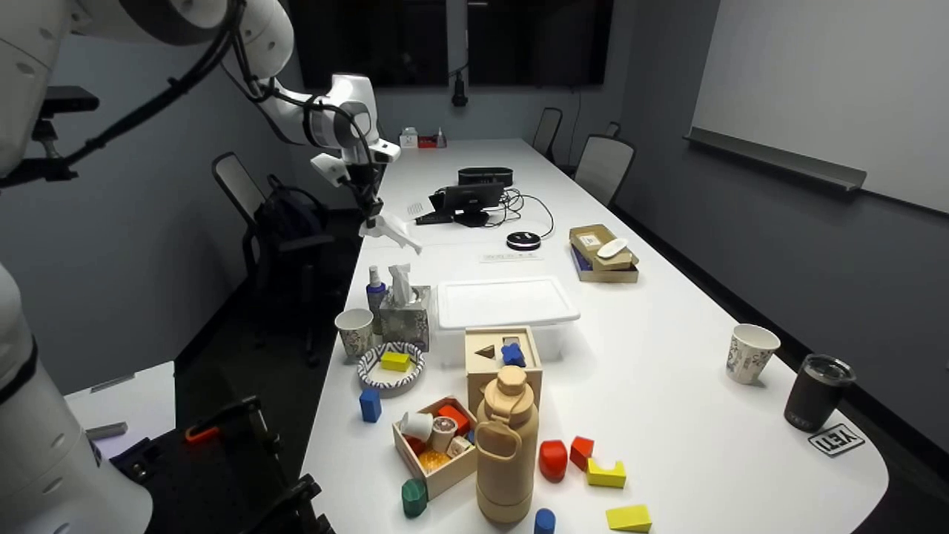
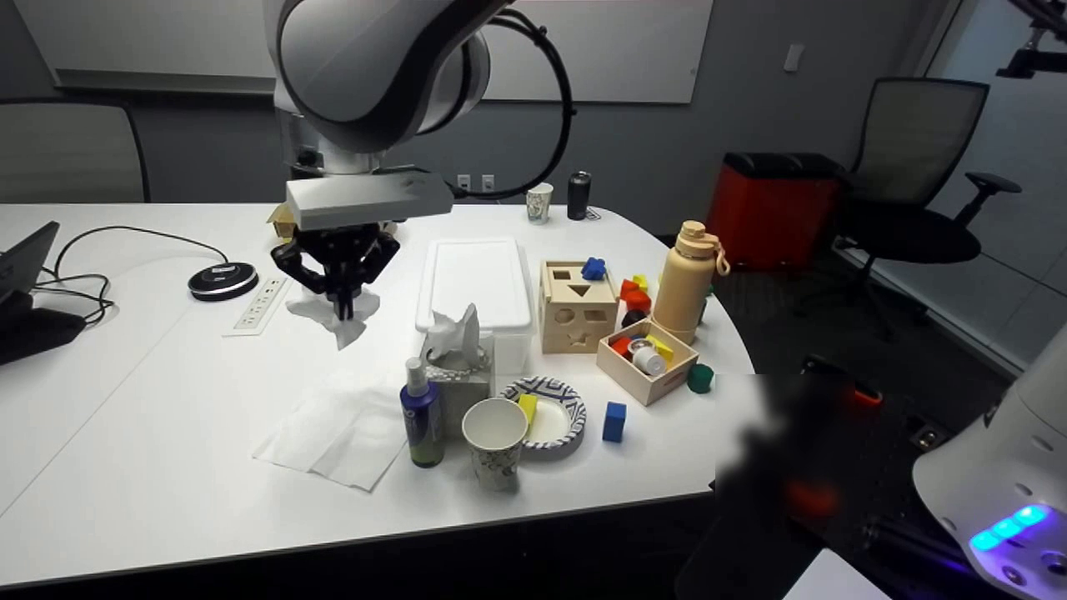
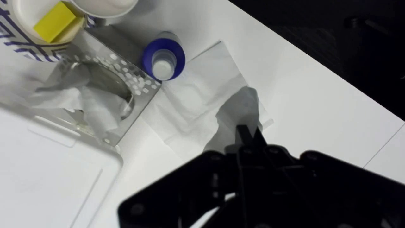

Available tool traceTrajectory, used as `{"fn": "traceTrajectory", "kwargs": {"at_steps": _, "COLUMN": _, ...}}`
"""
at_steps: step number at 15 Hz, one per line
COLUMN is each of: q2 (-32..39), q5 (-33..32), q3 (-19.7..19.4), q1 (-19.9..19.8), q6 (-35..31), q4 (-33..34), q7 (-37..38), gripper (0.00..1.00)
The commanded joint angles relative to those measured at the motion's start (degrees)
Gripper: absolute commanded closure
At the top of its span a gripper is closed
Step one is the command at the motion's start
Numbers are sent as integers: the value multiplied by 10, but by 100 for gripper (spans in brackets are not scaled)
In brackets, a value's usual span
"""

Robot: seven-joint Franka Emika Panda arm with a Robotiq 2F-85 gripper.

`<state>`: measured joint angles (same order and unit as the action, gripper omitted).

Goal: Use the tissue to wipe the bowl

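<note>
My gripper point(image 1: 371, 220) is shut on a crumpled white tissue point(image 1: 394, 230) that hangs from the fingertips above the table. In an exterior view the gripper point(image 2: 343, 307) points down with the tissue point(image 2: 312, 309) spread around its tips. In the wrist view the fingertips point(image 3: 250, 129) pinch the tissue point(image 3: 241, 106), which looks grey in shade. The bowl point(image 1: 368, 380), white with a dark zigzag rim, stands on the table away from the gripper, with a yellow block point(image 1: 395, 361) in it. It also shows in an exterior view point(image 2: 573, 406) and, partly cut off, in the wrist view point(image 3: 19, 40).
A flat white sheet point(image 2: 333, 442) lies on the table below the gripper. A spray bottle point(image 2: 422, 421), tissue box point(image 2: 467, 392) and paper cup point(image 2: 496, 450) stand between it and the bowl. A white lidded bin point(image 2: 475, 283), shape box point(image 2: 575, 325) and tan bottle point(image 2: 685, 283) stand beyond.
</note>
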<state>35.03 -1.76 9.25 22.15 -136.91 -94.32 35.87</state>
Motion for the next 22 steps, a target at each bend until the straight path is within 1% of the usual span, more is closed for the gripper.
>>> {"fn": "traceTrajectory", "kwargs": {"at_steps": 1, "q2": 66, "q5": -3, "q3": -19, "q1": 27, "q6": -4, "q4": 85, "q7": -16, "gripper": 100}}
{"fn": "traceTrajectory", "kwargs": {"at_steps": 3, "q2": 96, "q5": 1, "q3": -23, "q1": 35, "q6": -1, "q4": 117, "q7": -21, "gripper": 100}}
{"fn": "traceTrajectory", "kwargs": {"at_steps": 7, "q2": 139, "q5": 18, "q3": -17, "q1": 36, "q6": 6, "q4": 159, "q7": -27, "gripper": 100}}
{"fn": "traceTrajectory", "kwargs": {"at_steps": 12, "q2": 168, "q5": 49, "q3": -10, "q1": 28, "q6": 4, "q4": 184, "q7": -36, "gripper": 100}}
{"fn": "traceTrajectory", "kwargs": {"at_steps": 13, "q2": 170, "q5": 57, "q3": -10, "q1": 28, "q6": 3, "q4": 186, "q7": -35, "gripper": 74}}
{"fn": "traceTrajectory", "kwargs": {"at_steps": 14, "q2": 169, "q5": 61, "q3": -10, "q1": 28, "q6": 1, "q4": 185, "q7": -36, "gripper": 72}}
{"fn": "traceTrajectory", "kwargs": {"at_steps": 15, "q2": 167, "q5": 63, "q3": -11, "q1": 29, "q6": 0, "q4": 185, "q7": -37, "gripper": 68}}
{"fn": "traceTrajectory", "kwargs": {"at_steps": 19, "q2": 155, "q5": 66, "q3": -17, "q1": 32, "q6": -6, "q4": 178, "q7": -28, "gripper": 37}}
{"fn": "traceTrajectory", "kwargs": {"at_steps": 20, "q2": 150, "q5": 66, "q3": -21, "q1": 33, "q6": 2, "q4": 176, "q7": -21, "gripper": 30}}
{"fn": "traceTrajectory", "kwargs": {"at_steps": 22, "q2": 139, "q5": 69, "q3": -27, "q1": 34, "q6": 37, "q4": 172, "q7": 0, "gripper": 15}}
